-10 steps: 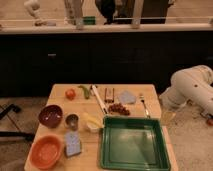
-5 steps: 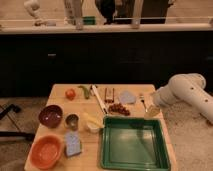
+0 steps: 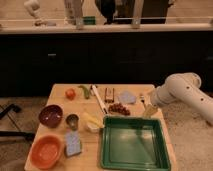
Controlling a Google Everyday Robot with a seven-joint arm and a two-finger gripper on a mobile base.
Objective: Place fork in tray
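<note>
The dark-green tray (image 3: 110, 150) lies at the front right of the wooden table. The small silvery fork (image 3: 143, 100) lies on the table just behind the tray's far right corner. My white arm reaches in from the right, and its gripper (image 3: 149, 111) hangs over the table's right edge, right beside the fork and above the tray's far right corner. The fingers look open, with nothing between them.
An orange bowl (image 3: 46, 151), a blue sponge (image 3: 73, 144), a dark purple bowl (image 3: 51, 115) and a small metal cup (image 3: 72, 121) stand at the left. Red grapes (image 3: 119, 109) and a pale long stick (image 3: 99, 100) lie behind the tray, and a yellow item (image 3: 91, 121) lies to its left.
My arm has swung in from the right and come down, bringing the gripper from off the table's edge to just beside the fork. Nothing on the table has moved.
</note>
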